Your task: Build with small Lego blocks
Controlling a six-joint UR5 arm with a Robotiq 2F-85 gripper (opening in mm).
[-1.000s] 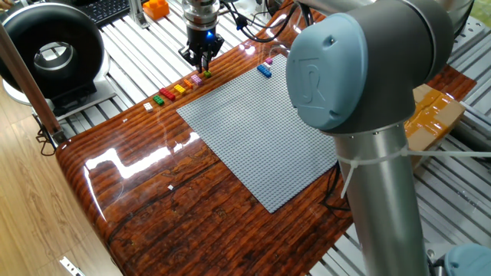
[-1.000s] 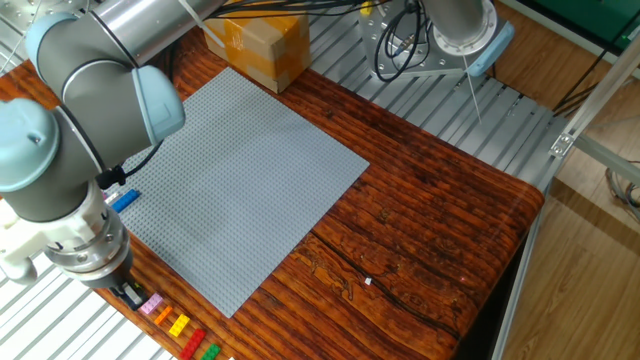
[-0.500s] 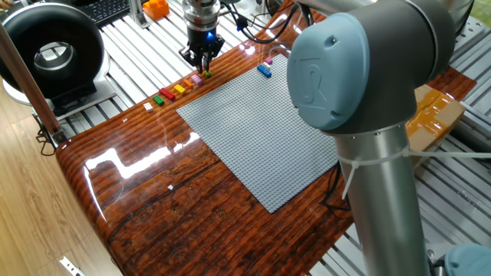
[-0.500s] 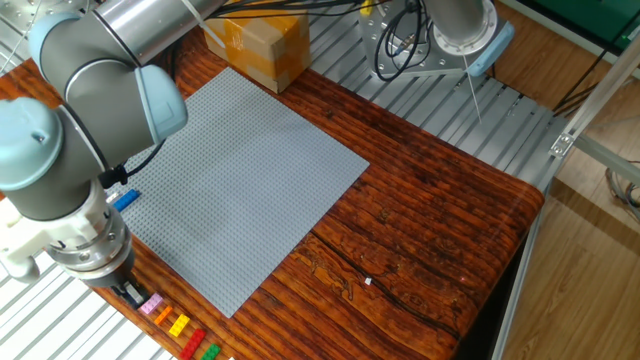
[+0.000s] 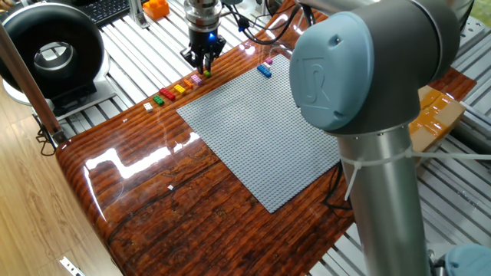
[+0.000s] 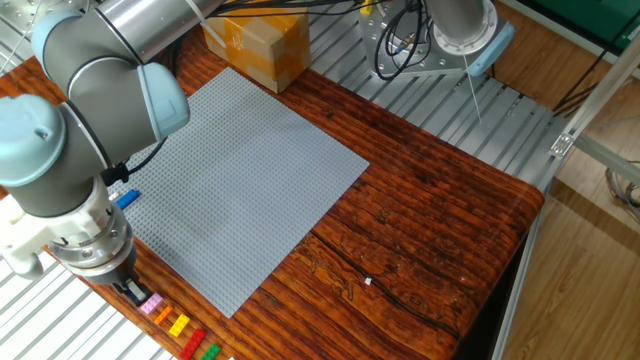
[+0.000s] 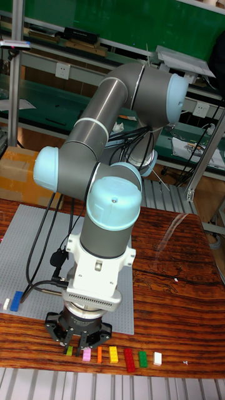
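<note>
Hovering: your gripper point(image 7: 76, 347) over the brick row, fingers slightly parted, grip unclear | small Lego blocks point(image 7: 115, 355) lined along table point(image 7: 169, 275) edge at 6 o'clock | blue brick point(image 7: 17, 300) on grey baseplate point(image 7: 25, 250), 9 o'clock

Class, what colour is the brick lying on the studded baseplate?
Blue. The brick on the grey baseplate shows best in the tall fixed view.

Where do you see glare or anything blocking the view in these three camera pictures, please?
One fixed view: white glare streaks on the glossy table, and the arm's big joint hides the right side. The other fixed view: even light, but the arm covers part of the left side. Tall fixed view: a faint reflection streak on the wood, and the row of small Lego blocks stays readable.
</note>
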